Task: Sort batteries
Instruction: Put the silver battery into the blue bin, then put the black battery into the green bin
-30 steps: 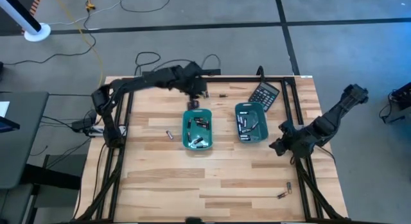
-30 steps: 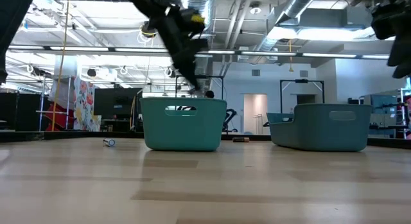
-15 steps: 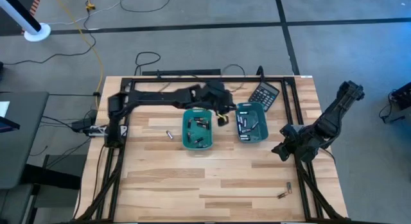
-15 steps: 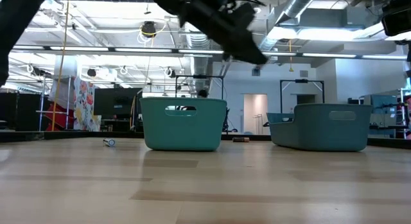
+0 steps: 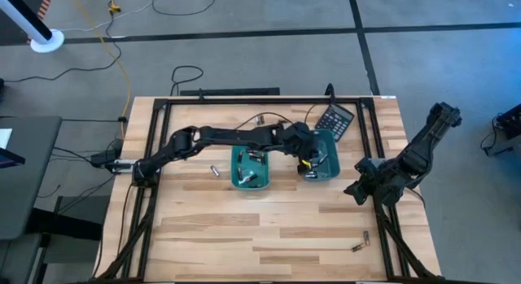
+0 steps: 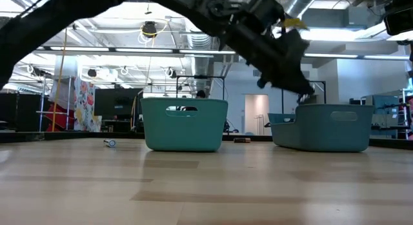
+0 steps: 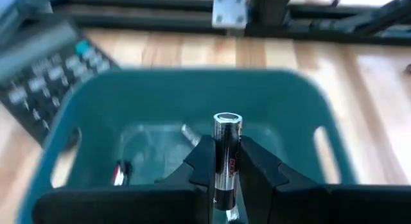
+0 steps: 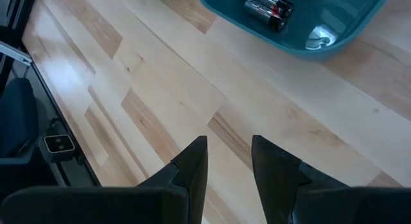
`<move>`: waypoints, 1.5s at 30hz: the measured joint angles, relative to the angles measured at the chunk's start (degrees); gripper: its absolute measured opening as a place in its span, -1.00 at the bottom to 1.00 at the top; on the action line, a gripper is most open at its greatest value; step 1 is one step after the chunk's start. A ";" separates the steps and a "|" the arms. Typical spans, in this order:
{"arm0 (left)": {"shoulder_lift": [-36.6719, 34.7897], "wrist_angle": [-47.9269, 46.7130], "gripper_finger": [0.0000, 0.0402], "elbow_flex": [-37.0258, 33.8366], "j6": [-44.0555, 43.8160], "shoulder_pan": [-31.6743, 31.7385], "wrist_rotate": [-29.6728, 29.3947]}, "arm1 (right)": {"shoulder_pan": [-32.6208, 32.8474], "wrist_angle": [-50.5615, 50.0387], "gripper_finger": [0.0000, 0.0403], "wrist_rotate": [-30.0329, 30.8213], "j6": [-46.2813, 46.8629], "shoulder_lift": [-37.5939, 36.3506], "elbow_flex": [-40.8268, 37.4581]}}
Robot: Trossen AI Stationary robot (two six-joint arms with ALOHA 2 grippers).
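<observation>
Pale wooden planks make up the tabletop (image 5: 269, 227), ringed by a black metal frame, with grey floor beyond it. Two teal trays stand near its middle: the left tray (image 5: 249, 164) and, just beside it, the right tray (image 5: 318, 156), which serves as landmark. A black calculator (image 5: 334, 120) lies touching the right tray's far corner.

Reaching across the left tray, the left gripper (image 7: 226, 161) hovers over the right tray's inner space, clamped on one battery (image 7: 227, 156), silvery with a dark band, held upright between the fingers (image 7: 202, 161). Below it, in the right tray, lie a few more batteries (image 7: 122, 171). The left tray also holds several batteries (image 5: 248, 168).

The right gripper (image 8: 228, 156) waits over bare planks just past the right tray's outer side, fingers parted with nothing between them; two dark batteries with red ends (image 8: 268, 7) show in the tray's corner ahead of it.

One stray battery (image 5: 215, 171) lies on the tabletop left of the left tray, others lie behind it, and two stray batteries (image 5: 361, 242) lie near the tabletop's front edge, well apart from the right tray.
</observation>
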 joint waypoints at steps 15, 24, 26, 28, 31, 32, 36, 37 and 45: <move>3.41 -3.38 -0.66 0.91 -5.06 1.51 1.53 | 0.00 1.27 -0.32 0.02 -2.90 -0.01 0.00; 3.44 -3.70 -0.53 0.91 -4.73 1.51 1.52 | 0.00 1.27 -0.32 0.02 -2.90 -0.01 0.00; 3.44 -3.68 -0.52 0.91 -4.74 1.53 1.52 | 0.00 1.27 -0.32 0.02 -2.90 -0.01 0.00; 3.43 -3.72 -0.52 0.91 -5.00 1.55 1.52 | 0.00 1.32 -0.32 0.02 -2.90 -0.01 0.00; 2.96 -4.00 -0.52 0.92 -5.12 1.56 1.50 | 0.00 1.74 -0.32 0.02 -2.90 -0.01 0.00; 2.39 -4.99 -0.52 1.20 -5.14 1.55 1.50 | 0.00 1.86 -0.32 0.02 -2.90 0.00 0.00; -0.22 -10.56 -0.52 2.85 -3.26 1.57 1.47 | -0.04 2.42 -0.32 0.02 -2.89 0.34 0.00; -1.01 -13.64 -0.52 3.54 -2.30 1.57 1.48 | -0.09 2.39 -0.32 0.02 -2.81 0.60 0.00; -8.27 -29.91 -0.51 5.63 -4.44 0.30 1.34 | -0.07 2.76 -0.32 -0.31 3.39 3.22 0.00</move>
